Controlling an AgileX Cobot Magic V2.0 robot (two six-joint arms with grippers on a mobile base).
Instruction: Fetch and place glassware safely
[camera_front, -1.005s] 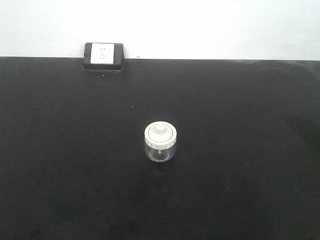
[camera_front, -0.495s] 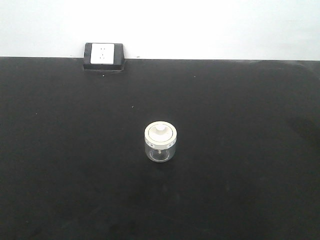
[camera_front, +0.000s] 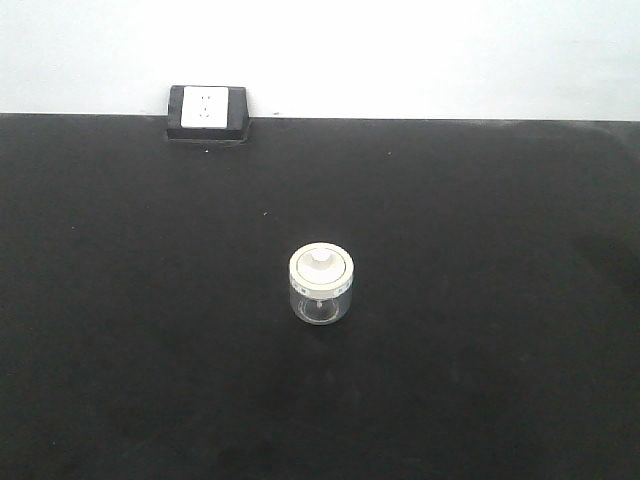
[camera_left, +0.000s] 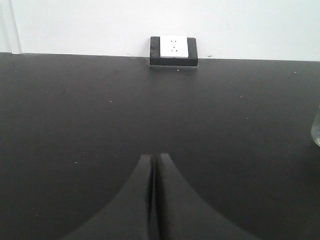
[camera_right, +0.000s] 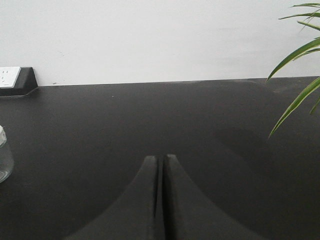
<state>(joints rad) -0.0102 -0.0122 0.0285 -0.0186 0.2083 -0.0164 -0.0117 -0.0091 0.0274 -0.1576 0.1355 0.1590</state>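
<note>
The glassware (camera_front: 321, 286), a small squat clear jar with a cream-white knobbed lid, stands upright in the middle of the black table (camera_front: 480, 220). A sliver of the glassware (camera_left: 316, 129) shows at the right edge of the left wrist view, and part of it (camera_right: 4, 159) at the left edge of the right wrist view. My left gripper (camera_left: 155, 157) is shut with nothing in it, low over the table and well left of the jar. My right gripper (camera_right: 161, 157) is also shut and empty, off to the jar's right. Neither gripper appears in the front view.
A white power socket in a black housing (camera_front: 206, 112) sits at the table's far edge against the white wall. Green plant leaves (camera_right: 300, 75) hang in at the right of the right wrist view.
</note>
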